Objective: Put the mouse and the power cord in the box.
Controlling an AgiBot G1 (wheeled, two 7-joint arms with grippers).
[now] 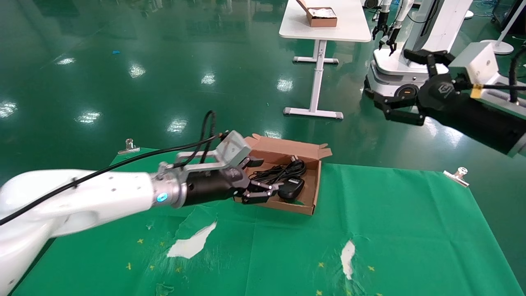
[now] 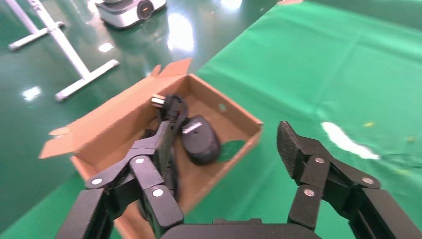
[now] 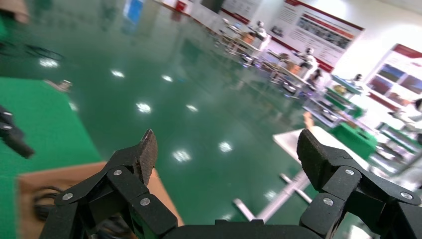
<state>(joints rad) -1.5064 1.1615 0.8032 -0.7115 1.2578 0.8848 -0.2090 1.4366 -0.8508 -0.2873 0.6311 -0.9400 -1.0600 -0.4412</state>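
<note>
Left gripper [image 1: 263, 190] hovers at the near left corner of the box [image 1: 314, 181], its fingers spread wide with nothing between them. One finger [image 2: 149, 149] reaches over the box's edge, while the other sits outside, above the green cloth [image 1: 390, 230]. Inside the box lies the mouse [image 1: 291, 188], toward the near side, with the power cord [image 1: 283, 169] bundled just behind it, plug [image 2: 158, 100] pointing to the far wall. Whether mouse and cord touch is hard to tell, though they appear pressed together. Right gripper [image 1: 390, 82] hangs high and well apart from the table, jaws wide and empty.
</note>
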